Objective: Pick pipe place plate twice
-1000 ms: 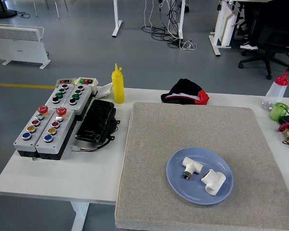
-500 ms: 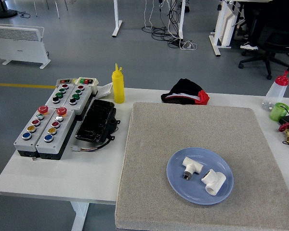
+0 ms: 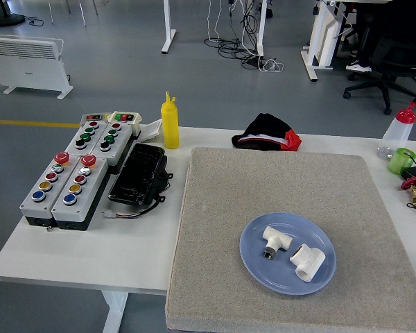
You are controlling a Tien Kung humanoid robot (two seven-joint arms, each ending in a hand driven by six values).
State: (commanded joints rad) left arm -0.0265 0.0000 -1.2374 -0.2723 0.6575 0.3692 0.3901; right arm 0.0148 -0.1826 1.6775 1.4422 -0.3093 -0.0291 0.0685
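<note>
Grey button boxes (image 3: 76,170), four of them, sit in a block at the desk's left edge, with a black tray-like device (image 3: 139,173) just beside them and one yellow squeeze bottle (image 3: 170,123) upright near the far edge; they look parked out of the working area. A coarse grey mat (image 3: 249,180) covers the middle and right of the desk (image 3: 90,253), presumably to give a soft, non-slip surface. One blue plate (image 3: 253,260) lies on the mat toward its near edge. Two white pipe fittings rest on the plate: a tee fitting (image 3: 272,240) toward its middle and another tee fitting (image 3: 307,261) just to its right, close together. With both on the plate, the task appears complete. A black and red cloth bundle (image 3: 267,133) lies at the mat's far edge. At the desk's right edge stand a red-capped bottle (image 3: 399,130) and a green cup (image 3: 401,160). Neither hand appears in the head view, so whether each is released or clenched cannot be told.
</note>
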